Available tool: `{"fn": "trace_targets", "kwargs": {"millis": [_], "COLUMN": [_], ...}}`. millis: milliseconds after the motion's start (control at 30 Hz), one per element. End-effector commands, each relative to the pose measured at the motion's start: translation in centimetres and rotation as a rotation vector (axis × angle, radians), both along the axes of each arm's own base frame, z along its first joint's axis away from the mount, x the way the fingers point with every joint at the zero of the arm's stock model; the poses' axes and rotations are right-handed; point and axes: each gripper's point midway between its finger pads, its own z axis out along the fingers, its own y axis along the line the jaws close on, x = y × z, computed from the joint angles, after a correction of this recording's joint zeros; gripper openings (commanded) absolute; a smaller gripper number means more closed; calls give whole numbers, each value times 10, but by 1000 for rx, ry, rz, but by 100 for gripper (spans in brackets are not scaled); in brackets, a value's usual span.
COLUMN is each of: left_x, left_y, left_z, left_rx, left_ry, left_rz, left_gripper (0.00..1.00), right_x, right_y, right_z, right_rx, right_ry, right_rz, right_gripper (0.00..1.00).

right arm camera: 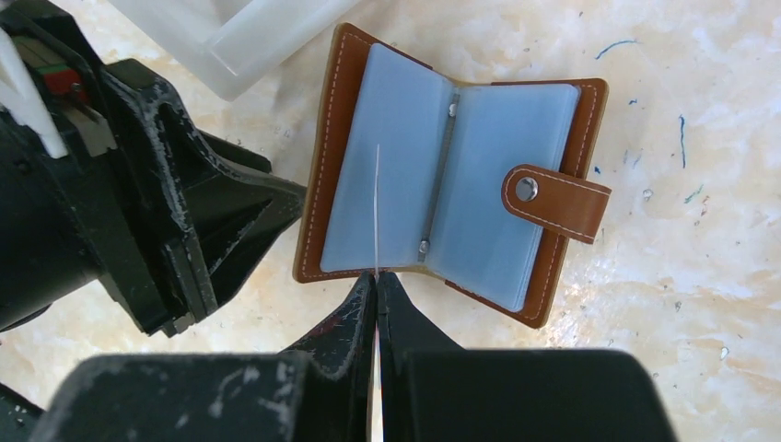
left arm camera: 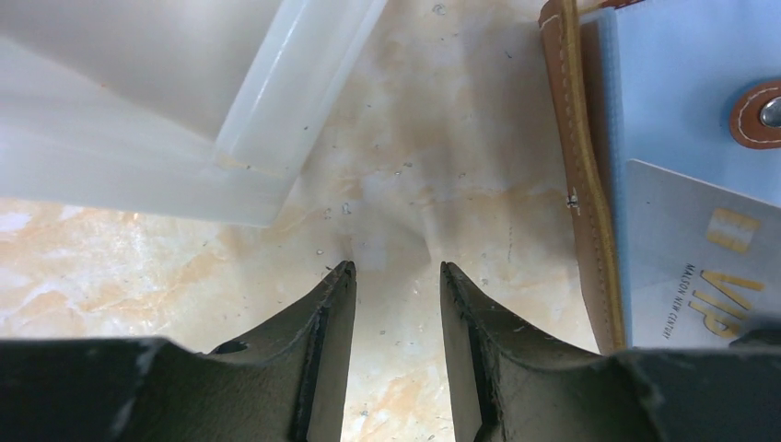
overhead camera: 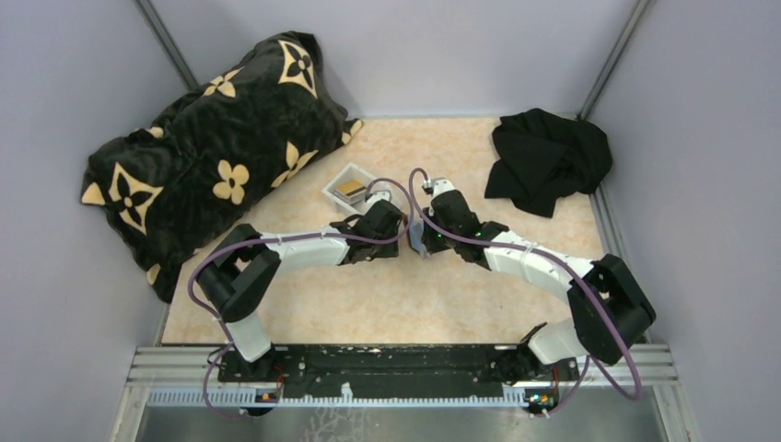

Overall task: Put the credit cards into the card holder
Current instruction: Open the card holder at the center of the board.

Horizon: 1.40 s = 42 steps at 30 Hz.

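Right gripper [right arm camera: 378, 282] clamps upright card [right arm camera: 378, 207] pointing forward over card holder [right arm camera: 329, 157]; left gripper [left arm camera: 396, 269] spread.

Both arms wear white moulded shells [overhead camera: 299, 249] with chunky black joints [overhead camera: 241, 281], purple cables [overhead camera: 192, 284] looping along them; left gripper [left arm camera: 397, 267] shows black wedge fingers [left arm camera: 322, 341], scuffed grey.
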Motion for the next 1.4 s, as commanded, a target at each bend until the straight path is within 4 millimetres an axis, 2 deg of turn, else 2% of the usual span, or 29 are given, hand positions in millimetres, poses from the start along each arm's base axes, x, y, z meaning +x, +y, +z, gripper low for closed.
{"fn": "trace_targets", "kwargs": {"millis": [0,400,833,1367], "left_x": [6,7,5,7], "left_y": [3,12,21,0], "left_z": [22,40,55,40], "left_rx": [-12,-15,-44,-64], "left_ry": [-41,-71,-109,-68], "left_rz": [40,81,111,54], "left_gripper": [46,47,48,48], "right_x": [14,14,15,14], "right_y": [16,24,33,32], "right_z": [20,-1,-14,-24], "right_rx": [49,53,45,28], "right_ry": [-61,-22,2,21], "right_rz": [-3,10,28,25], "right_gripper": [0,0,0,0]}}
